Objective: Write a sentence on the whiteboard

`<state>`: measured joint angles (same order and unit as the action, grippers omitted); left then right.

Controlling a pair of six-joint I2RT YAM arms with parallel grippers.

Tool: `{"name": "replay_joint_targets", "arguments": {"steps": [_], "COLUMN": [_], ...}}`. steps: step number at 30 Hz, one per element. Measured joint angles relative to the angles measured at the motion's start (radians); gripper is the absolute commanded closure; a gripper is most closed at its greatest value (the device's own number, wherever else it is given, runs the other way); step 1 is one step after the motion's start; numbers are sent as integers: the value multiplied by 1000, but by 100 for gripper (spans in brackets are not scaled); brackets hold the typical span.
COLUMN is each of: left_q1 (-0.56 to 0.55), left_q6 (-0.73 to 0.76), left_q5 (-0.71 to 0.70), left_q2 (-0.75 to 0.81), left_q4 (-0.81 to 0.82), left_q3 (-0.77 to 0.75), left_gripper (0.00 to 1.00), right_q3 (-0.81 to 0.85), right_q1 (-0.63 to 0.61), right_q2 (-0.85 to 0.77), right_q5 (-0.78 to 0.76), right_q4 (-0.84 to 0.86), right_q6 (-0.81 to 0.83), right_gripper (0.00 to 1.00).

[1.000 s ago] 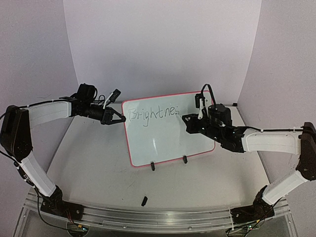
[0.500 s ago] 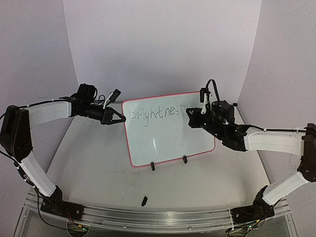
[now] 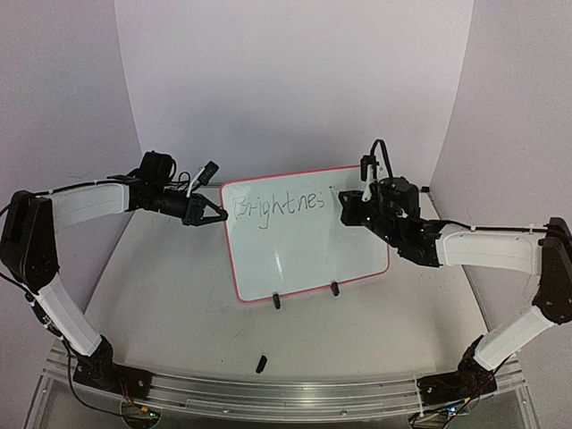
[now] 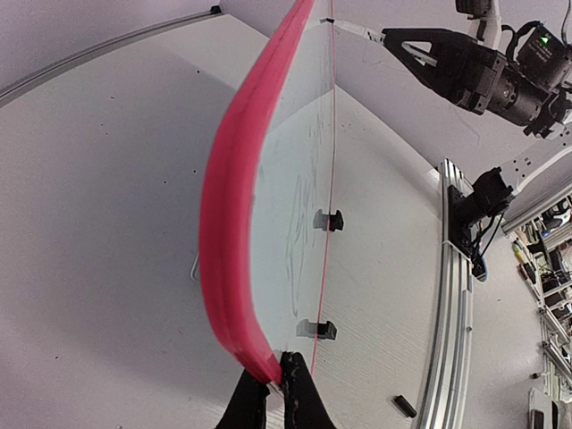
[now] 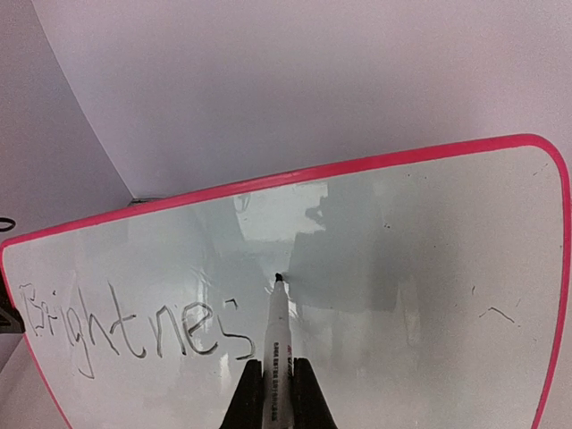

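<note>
One word, and not quite all of it, is what the sentence amounts to at this moment: "Brightnes" runs along the top left of the whiteboard, with the last letter looking rough and one more "s" wanting. The rest of that first line is bare, and so is the whole lower half of the board, but I'd judge the writing to be near its end, with only that one "s" left to put down. The whiteboard stands on its lower edge in the middle of the tabletop, between the two arms, leaning back a little. The left hand is pressed together on the red frame at the board's upper left corner, steadying it. The right hand pinches the marker by its barrel, tip pointing at the white surface just to the right of the last letter; whether the tip touches I cannot tell. Counting up: one whiteboard, two black clip feet under it, one marker, one line of writing, two arms with one hand each, and one small black piece lying alone near the front rail, which I take to be the pen's cap.
</note>
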<state>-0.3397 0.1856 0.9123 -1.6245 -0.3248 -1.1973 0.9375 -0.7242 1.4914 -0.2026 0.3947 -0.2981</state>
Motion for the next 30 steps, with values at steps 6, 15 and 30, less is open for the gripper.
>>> {"name": "replay_joint_targets", "arguments": {"steps": [6, 15, 30], "left_q1": [0, 0, 0], "left_q6": [0, 0, -1], "left_q5": [0, 0, -1], "left_q2": [0, 0, 0], "left_q4": [0, 0, 0], "left_q3": [0, 0, 0], "left_gripper": [100, 100, 100], "right_q3": [1, -5, -37], "right_q1": [0, 0, 0], "right_q2": [2, 2, -21], "right_q5": [30, 81, 20], "right_q4": [-5, -16, -46], "right_q6": [7, 6, -24], "right_gripper": [100, 100, 100]}}
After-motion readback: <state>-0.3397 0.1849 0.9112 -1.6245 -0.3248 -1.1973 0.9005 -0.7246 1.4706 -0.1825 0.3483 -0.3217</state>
